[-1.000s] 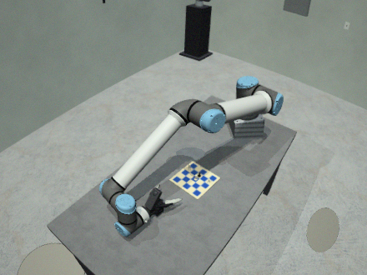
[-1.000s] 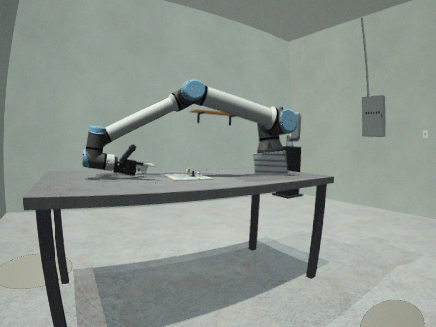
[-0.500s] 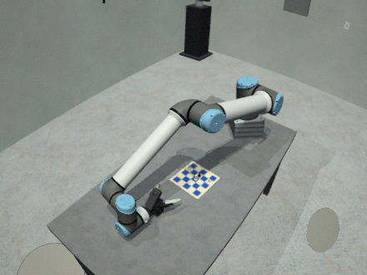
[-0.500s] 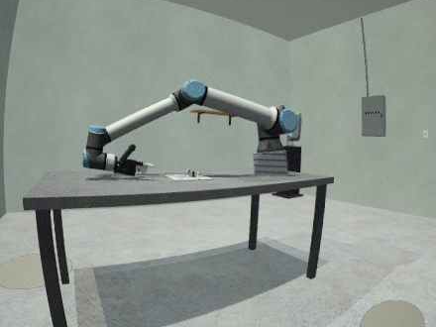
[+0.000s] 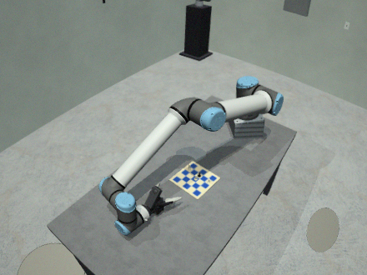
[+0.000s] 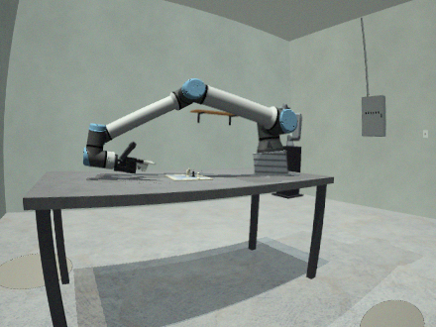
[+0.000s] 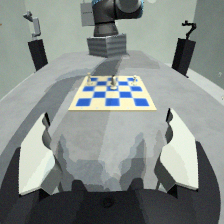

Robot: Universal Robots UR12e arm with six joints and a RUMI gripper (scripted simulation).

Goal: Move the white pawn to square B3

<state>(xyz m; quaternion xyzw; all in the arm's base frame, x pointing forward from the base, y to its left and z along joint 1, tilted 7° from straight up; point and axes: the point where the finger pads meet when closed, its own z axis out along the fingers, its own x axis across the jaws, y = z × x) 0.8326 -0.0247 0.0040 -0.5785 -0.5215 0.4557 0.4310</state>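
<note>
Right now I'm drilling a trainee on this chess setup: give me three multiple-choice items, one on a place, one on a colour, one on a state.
1. Where is the two-jaw gripper?
A over the board
B low over the grey table, off the board
C by the arm's base

2. The flat chessboard squares are:
A blue and cream
B black and white
C red and cream

3. The gripper is:
A open, holding nothing
B shut on a pawn
C shut, holding nothing

B: top view shows it beside the board.
A: plain in the wrist view.
A: fingers spread wide.
</note>
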